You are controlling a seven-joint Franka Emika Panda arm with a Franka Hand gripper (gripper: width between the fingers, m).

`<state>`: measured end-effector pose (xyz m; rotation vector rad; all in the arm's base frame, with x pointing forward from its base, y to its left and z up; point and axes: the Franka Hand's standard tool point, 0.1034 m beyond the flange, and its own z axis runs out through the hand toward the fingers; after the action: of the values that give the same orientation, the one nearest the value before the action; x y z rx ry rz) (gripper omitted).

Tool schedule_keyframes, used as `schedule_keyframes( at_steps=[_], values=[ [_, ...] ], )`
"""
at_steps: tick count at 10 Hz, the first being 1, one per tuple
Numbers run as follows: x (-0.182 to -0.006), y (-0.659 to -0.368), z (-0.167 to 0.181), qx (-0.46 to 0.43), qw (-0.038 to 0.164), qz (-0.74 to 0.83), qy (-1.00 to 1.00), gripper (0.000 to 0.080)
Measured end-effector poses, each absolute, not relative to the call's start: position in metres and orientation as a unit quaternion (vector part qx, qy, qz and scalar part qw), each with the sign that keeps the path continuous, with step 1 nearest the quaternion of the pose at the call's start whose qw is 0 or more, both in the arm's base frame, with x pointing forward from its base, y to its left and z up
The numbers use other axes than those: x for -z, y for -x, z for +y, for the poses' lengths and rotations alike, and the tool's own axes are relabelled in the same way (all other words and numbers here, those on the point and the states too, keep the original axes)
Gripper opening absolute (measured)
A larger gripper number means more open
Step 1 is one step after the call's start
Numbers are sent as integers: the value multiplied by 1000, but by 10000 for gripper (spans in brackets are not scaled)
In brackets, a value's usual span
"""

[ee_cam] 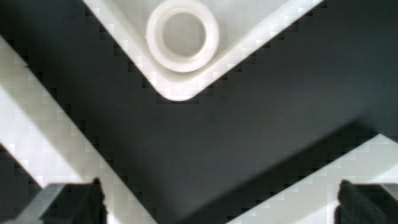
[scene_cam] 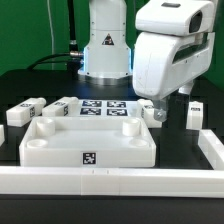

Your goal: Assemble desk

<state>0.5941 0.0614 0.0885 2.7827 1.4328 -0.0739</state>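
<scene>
The white tray-like tabletop (scene_cam: 90, 142) lies at the front middle of the black table, with a tag on its front wall. One of its corner sockets (ee_cam: 182, 35) shows as a round ring in the wrist view. White legs lie to the exterior view's left (scene_cam: 23, 113) and behind the tabletop's left corner (scene_cam: 58, 107), and one lies at the right (scene_cam: 194, 114). My gripper (scene_cam: 152, 110) hangs over the dark table to the right of the tabletop, next to a small white tagged part (scene_cam: 157, 117). In the wrist view the gripper (ee_cam: 217, 205) is open, with dark table and parts of the white bands between its fingers (ee_cam: 68, 203).
The marker board (scene_cam: 105, 107) lies flat behind the tabletop. A long white border rail (scene_cam: 110, 181) runs along the front edge and turns up the exterior view's right side (scene_cam: 211, 150). The robot base (scene_cam: 105, 50) stands at the back. White bands (ee_cam: 45, 120) cross the wrist view beside the fingers.
</scene>
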Motion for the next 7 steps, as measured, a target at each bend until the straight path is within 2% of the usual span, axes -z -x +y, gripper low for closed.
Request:
schedule_keyframes(
  at_steps=[5,7],
  values=[
    [-87,-593,60,13,8,475,-880,650],
    [-78,-557,39,-8,14,540,-842,650]
  ],
)
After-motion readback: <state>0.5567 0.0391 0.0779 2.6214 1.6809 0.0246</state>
